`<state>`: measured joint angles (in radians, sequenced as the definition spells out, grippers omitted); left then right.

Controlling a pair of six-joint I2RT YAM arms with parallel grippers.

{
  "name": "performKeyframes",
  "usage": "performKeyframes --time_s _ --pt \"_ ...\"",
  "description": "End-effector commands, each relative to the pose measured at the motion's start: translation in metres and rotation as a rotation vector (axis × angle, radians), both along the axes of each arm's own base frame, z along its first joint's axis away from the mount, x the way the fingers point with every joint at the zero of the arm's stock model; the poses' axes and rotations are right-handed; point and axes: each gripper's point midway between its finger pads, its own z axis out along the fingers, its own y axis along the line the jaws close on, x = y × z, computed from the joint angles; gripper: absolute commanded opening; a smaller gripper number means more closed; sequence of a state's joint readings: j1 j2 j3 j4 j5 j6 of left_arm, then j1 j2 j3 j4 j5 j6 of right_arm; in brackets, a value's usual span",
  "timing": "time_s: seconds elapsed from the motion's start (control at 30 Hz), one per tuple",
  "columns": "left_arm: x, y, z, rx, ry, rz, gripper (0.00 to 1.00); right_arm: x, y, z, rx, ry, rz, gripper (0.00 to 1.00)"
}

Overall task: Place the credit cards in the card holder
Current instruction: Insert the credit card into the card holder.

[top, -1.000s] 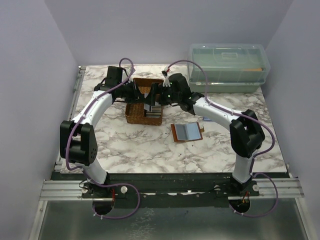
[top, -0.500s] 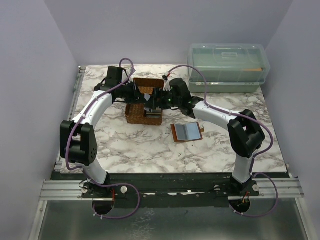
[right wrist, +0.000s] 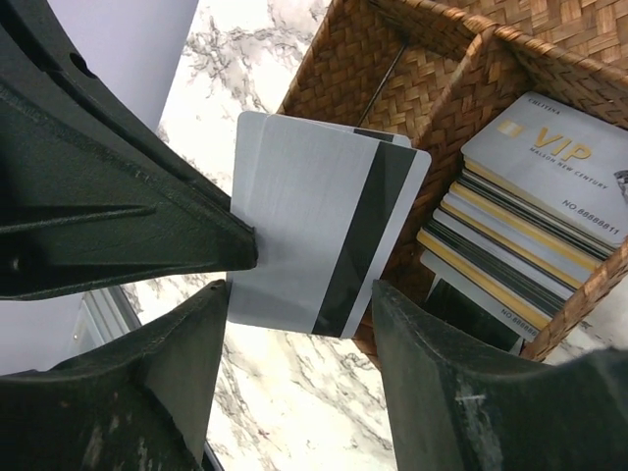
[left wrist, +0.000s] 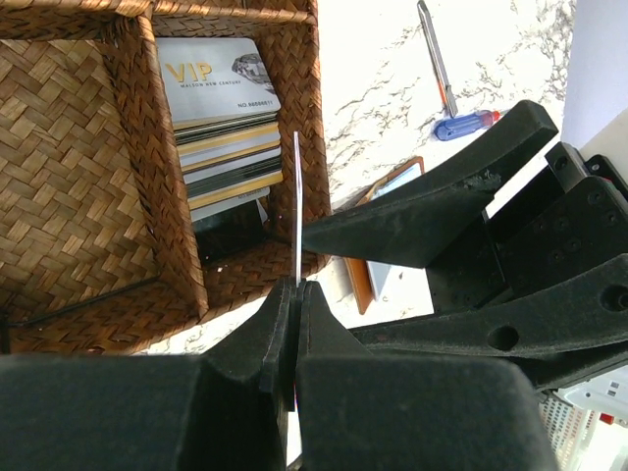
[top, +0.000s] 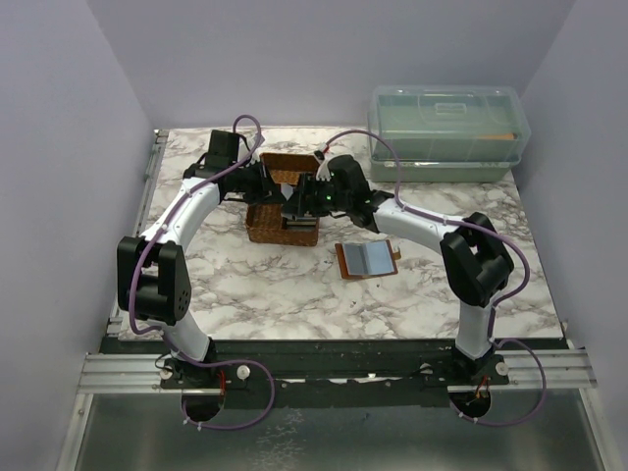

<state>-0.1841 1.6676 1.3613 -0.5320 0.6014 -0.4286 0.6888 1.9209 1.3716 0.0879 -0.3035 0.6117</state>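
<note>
Your left pincer (left wrist: 296, 294) was clamped on a card (right wrist: 324, 235), held upright over the basket (left wrist: 314, 118). The right pincer (right wrist: 299, 289) stood apart, straddling it. A second card (right wrist: 245, 147) seemed stuck behind, so a skewed handover could have dropped one into the basket. The holder (top: 366, 259) lay open near the table's (top: 255, 294) middle.

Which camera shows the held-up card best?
Right wrist: the card faces it, dark stripe plain to see. Left wrist sees only its thin edge; from the top it's barely a sliver.
</note>
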Motion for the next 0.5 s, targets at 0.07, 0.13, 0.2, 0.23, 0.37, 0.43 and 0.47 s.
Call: performKeyframes --time_s 0.07,0.13,0.2,0.23,0.37,0.43,0.47 --pt "0.0011 0.0019 0.0207 -0.022 -0.022 0.000 0.00 0.0041 -0.0058 -0.0221 -0.045 0.033 -0.035 0.50" --pt "0.0010 0.0022 0.0208 -0.019 -0.023 -0.001 0.00 0.0044 -0.0070 -0.0226 -0.037 0.038 -0.034 0.40" --pt "0.0010 0.0038 0.0198 -0.013 -0.022 0.002 0.00 0.0037 -0.0082 -0.0227 -0.019 0.046 -0.034 0.33" --pt "0.0012 0.0043 0.0199 -0.012 -0.023 0.003 0.00 0.0041 -0.0091 -0.0230 -0.011 0.051 -0.035 0.31" --pt "0.0009 0.0053 0.0163 -0.004 -0.014 0.009 0.00 0.0061 -0.0130 -0.0235 -0.007 0.056 -0.044 0.29" --pt "0.0018 0.0067 0.0137 0.005 -0.012 0.017 0.00 0.0046 -0.0125 -0.0227 -0.002 0.056 -0.035 0.32" --pt "0.0021 0.0080 0.0123 0.011 -0.010 0.023 0.00 0.0032 -0.0122 -0.0217 0.001 0.055 -0.030 0.36"
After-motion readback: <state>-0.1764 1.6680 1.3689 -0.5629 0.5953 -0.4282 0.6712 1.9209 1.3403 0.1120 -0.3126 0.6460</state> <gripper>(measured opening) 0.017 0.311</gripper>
